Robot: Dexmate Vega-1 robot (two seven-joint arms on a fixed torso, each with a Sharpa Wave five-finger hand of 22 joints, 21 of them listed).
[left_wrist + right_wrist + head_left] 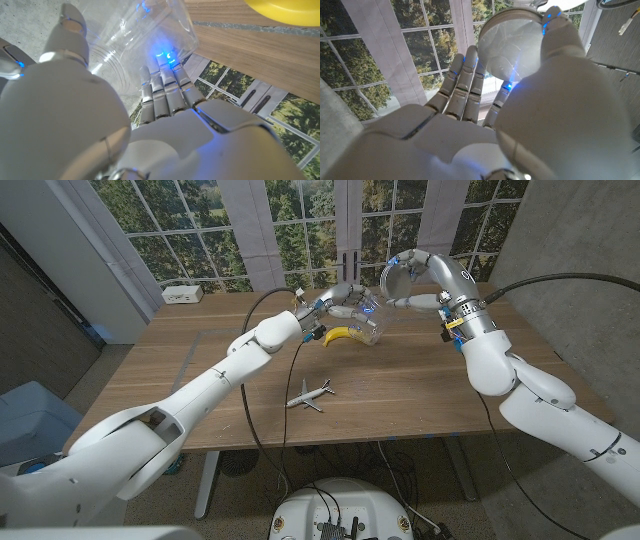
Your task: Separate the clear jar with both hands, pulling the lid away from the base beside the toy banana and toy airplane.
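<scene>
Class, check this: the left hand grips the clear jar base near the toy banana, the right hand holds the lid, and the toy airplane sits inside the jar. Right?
Not quite. The head view shows the toy airplane lying on the table, nearer than the toy banana. The rest stands.

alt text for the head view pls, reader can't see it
Two white robot arms meet at the far side of a wooden table: the left hand holds a clear jar base and the right hand holds its lid, lifted apart. A toy banana lies beside the base, a toy airplane nearer.
</scene>
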